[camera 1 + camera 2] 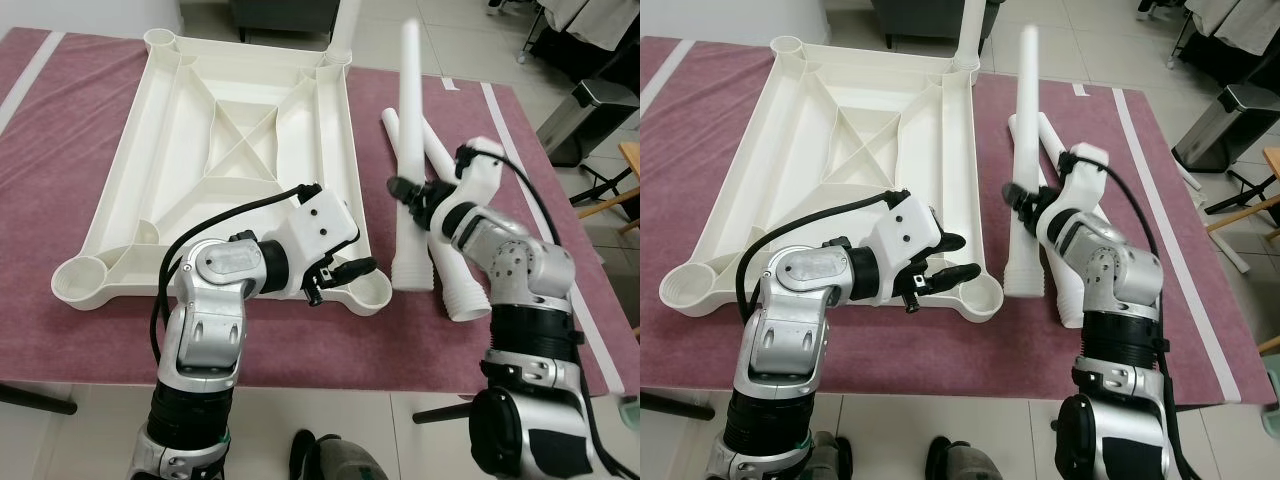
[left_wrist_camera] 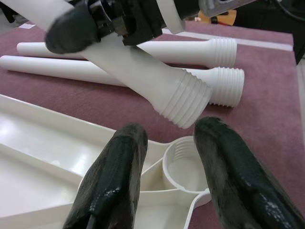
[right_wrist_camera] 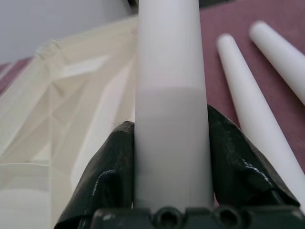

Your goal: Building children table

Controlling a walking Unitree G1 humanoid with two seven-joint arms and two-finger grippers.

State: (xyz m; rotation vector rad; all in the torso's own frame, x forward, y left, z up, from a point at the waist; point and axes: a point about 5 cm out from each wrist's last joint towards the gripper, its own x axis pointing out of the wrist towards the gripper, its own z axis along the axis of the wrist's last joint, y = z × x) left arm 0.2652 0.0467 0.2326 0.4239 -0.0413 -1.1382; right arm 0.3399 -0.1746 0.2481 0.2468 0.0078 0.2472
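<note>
The right gripper (image 1: 408, 190) is clamping a white table leg (image 1: 411, 150) above the maroon mat (image 1: 60, 130), while the left gripper (image 1: 345, 272), fingers parted, is hovering by the overturned tabletop's (image 1: 230, 130) near corner socket (image 1: 372, 292), where the threaded end apparently needs seating next.

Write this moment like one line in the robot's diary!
right hand: grips table leg | left hand: open by corner socket | two legs on mat
</note>
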